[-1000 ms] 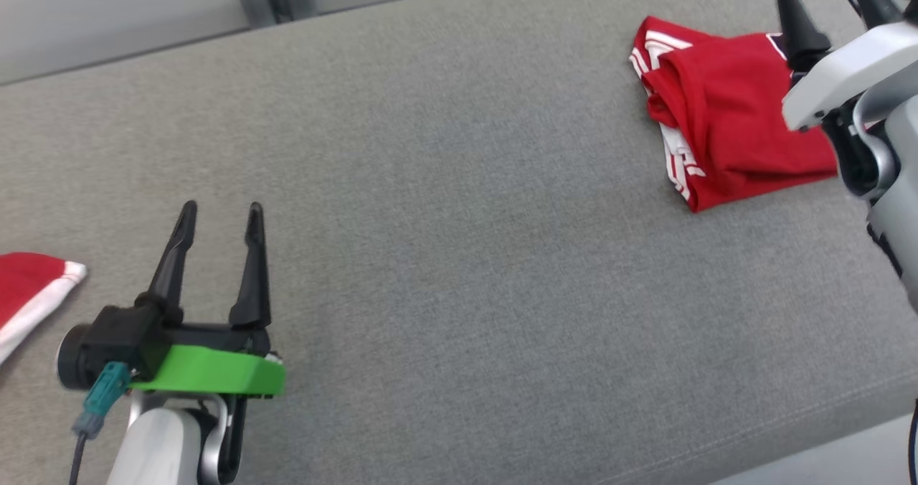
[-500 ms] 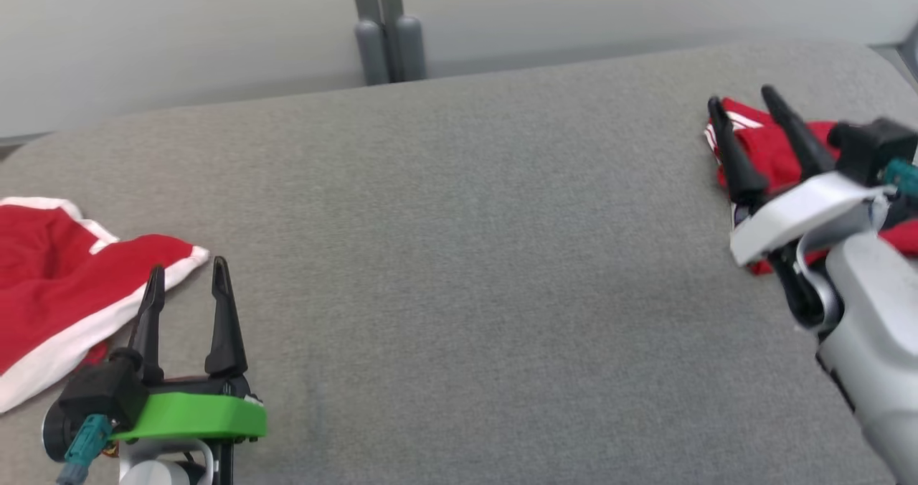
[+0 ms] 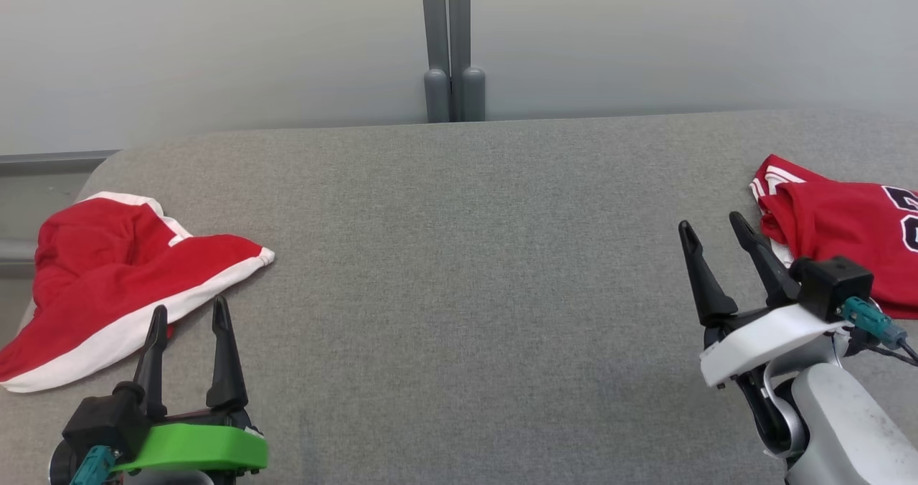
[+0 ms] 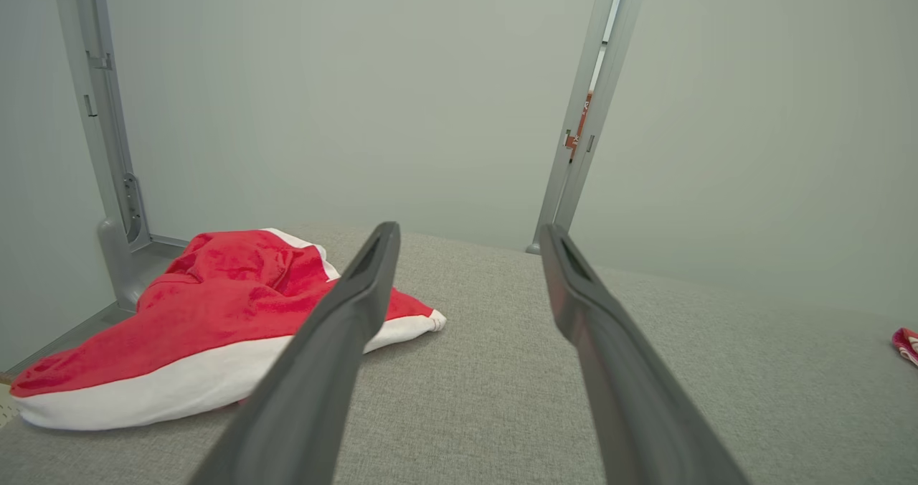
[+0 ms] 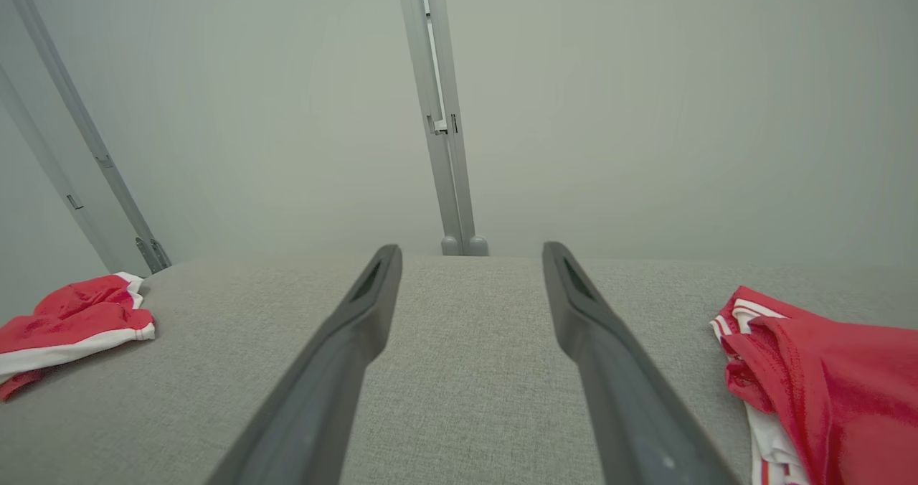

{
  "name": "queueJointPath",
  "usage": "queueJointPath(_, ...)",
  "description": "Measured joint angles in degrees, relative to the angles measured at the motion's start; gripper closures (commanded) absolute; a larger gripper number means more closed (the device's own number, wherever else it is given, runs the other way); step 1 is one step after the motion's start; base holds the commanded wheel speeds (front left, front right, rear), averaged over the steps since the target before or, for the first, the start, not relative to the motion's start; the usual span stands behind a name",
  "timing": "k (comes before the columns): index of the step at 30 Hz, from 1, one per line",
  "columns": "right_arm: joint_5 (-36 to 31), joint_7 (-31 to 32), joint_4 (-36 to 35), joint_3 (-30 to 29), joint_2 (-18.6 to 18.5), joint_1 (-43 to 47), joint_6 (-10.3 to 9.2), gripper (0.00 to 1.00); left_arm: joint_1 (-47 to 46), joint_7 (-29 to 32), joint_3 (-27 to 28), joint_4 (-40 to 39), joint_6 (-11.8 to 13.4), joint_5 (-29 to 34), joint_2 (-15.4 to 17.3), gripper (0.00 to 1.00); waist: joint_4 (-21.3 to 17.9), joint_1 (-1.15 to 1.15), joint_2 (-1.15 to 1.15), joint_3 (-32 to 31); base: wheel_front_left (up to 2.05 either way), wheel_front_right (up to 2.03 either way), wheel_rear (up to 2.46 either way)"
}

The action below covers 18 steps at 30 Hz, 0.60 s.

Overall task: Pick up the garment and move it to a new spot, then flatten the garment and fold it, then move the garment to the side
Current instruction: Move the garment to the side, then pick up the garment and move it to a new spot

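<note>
A crumpled red garment with white trim (image 3: 107, 284) lies at the left end of the grey padded table (image 3: 459, 255); it also appears in the left wrist view (image 4: 215, 305) and the right wrist view (image 5: 72, 313). A folded red garment with white stripes and a dark number (image 3: 839, 219) lies at the right end (image 5: 825, 370). My left gripper (image 3: 188, 307) stands open just right of the crumpled garment's near edge, holding nothing (image 4: 467, 228). Open and empty too, my right gripper (image 3: 711, 222) hovers just left of the folded garment without touching it (image 5: 470, 248).
A pale wall with a grey vertical post (image 3: 448, 40) runs behind the table's far edge. The table's rounded left corner (image 3: 107, 166) lies beside the crumpled garment. A wide stretch of bare grey fabric separates the two garments.
The head camera has swung left and up, bringing the crumpled garment and the wall into view. My right gripper has drawn back off the folded garment. Both grippers stay open.
</note>
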Motion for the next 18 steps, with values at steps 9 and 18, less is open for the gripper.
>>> queueJointPath(9,-5.49,0.00,-4.77,-5.19,3.33,5.48,0.00,0.00,0.45,0.00,0.19,0.00,-0.44,2.63,-0.77,0.00,0.39,0.00,0.00,0.25,0.00,0.00,0.00)
queueJointPath(18,-8.13,0.00,-6.19,-7.55,5.42,5.89,0.00,0.00,0.37,0.00,0.54,0.14,-1.02,3.52,-1.45,0.00,-0.34,0.00,0.00,0.93,0.00,0.00,0.00)
